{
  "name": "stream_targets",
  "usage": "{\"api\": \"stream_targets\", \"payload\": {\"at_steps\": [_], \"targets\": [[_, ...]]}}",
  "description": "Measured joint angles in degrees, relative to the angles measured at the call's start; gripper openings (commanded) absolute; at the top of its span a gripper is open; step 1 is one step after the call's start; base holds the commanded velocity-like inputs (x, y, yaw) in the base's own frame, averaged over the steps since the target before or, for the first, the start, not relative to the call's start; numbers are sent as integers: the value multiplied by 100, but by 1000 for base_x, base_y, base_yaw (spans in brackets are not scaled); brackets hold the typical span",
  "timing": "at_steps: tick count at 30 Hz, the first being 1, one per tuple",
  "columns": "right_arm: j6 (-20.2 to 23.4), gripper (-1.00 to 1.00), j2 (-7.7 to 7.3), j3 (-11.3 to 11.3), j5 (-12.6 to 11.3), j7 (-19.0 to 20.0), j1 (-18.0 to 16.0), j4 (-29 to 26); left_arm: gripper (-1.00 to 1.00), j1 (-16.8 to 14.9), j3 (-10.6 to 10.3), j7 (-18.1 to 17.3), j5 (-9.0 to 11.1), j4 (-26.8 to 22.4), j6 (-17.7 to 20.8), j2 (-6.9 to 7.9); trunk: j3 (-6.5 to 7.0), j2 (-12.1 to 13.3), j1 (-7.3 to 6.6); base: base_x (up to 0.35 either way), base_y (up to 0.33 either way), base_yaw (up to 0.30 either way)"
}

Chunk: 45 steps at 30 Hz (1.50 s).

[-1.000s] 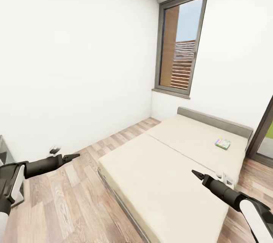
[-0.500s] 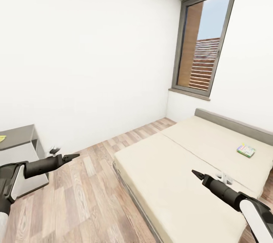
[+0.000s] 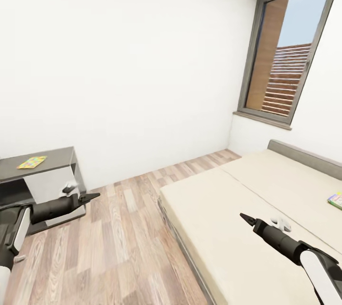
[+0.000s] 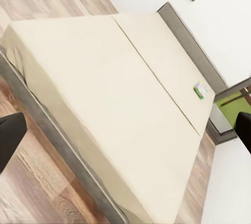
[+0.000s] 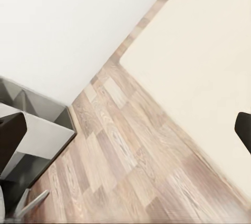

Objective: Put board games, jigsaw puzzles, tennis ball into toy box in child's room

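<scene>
The bed [image 3: 266,200] with its beige mattress lies at the right. A board game [image 3: 336,199], a flat printed box with a green edge, rests on it near the headboard, cut by the picture's edge; the left wrist view shows the same board game [image 4: 200,89] on the bed [image 4: 104,88]. At the left stands the low dark grey end of the table [image 3: 57,158], with one colourful jigsaw puzzle [image 3: 32,162] flat on top. My left gripper [image 3: 90,196] hovers open over the floor in front of the table. My right gripper [image 3: 244,218] hangs open above the mattress. Both hold nothing.
Wood floor [image 3: 123,238] runs between the table and the bed. A tall grey-framed window [image 3: 289,58] is in the far right wall above the grey headboard [image 3: 308,155]. The right wrist view shows the table's open shelf [image 5: 36,124] by the wall.
The whole view has swung left: bed and window slid to the right, and the table with the puzzle came into view at the left. Both arms keep the same pose.
</scene>
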Motion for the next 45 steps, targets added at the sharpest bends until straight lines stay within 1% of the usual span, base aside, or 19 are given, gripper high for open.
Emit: {"api": "stream_targets", "payload": {"at_steps": [4,7,12,15,19,26,45], "targets": [[-1,100,2,14,0,1,1,3,100,1,0,3,-3,-1,7,2,-9,1,-1,-22,-37,291],[-1,100,-2,81,5,-5,0,4,100,1,0,2,-3,-1,9,-7,-15,1,-1,-5,-9,291],[-4,100,2,117,2,-14,0,4,100,1,1,-2,-3,-1,8,-2,-26,2,-1,-3,-5,291],[-1,100,-2,134,6,-13,-2,-5,100,1,0,2,0,-14,5,-9,-32,3,0,-94,-146,291],[-5,100,2,141,6,-16,-3,-7,100,1,0,-3,0,-68,9,-5,-41,3,-1,-57,-148,292],[-9,100,1,145,9,-15,-2,-12,100,3,1,-12,-2,-72,7,-5,-55,5,-2,-15,-25,291],[-9,100,4,149,6,-16,1,-13,100,3,0,-6,1,-70,2,-1,-96,8,-1,-104,-89,291]]}}
